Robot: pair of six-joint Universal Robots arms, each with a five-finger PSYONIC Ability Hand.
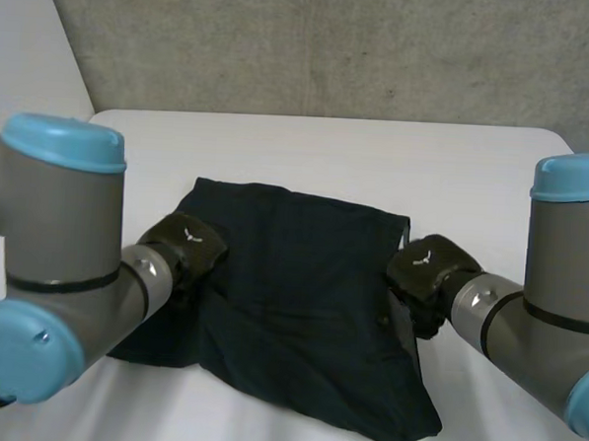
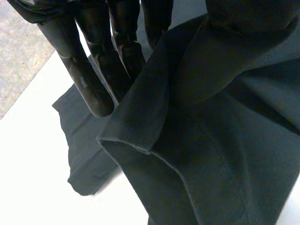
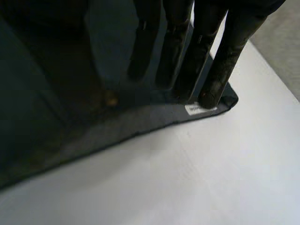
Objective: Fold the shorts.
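Dark navy shorts (image 1: 300, 300) lie partly folded in the middle of the white table (image 1: 328, 148). My left hand (image 1: 187, 243) is at the cloth's left edge. In the left wrist view its straight fingers (image 2: 101, 70) hold a raised fold of the shorts (image 2: 211, 140) against the thumb, which shows bare in front of the cloth. My right hand (image 1: 425, 270) is at the right edge. In the right wrist view its fingers (image 3: 220, 61) are straight, tips down on the shorts (image 3: 117, 117) beside a corner with a white label (image 3: 199, 108).
A grey concrete wall (image 1: 333, 45) rises behind the table's far edge. Bare white tabletop (image 3: 211, 178) stretches beyond the labelled corner and beyond the shorts' left side (image 2: 33, 178). Both grey forearms flank the cloth at the near side.
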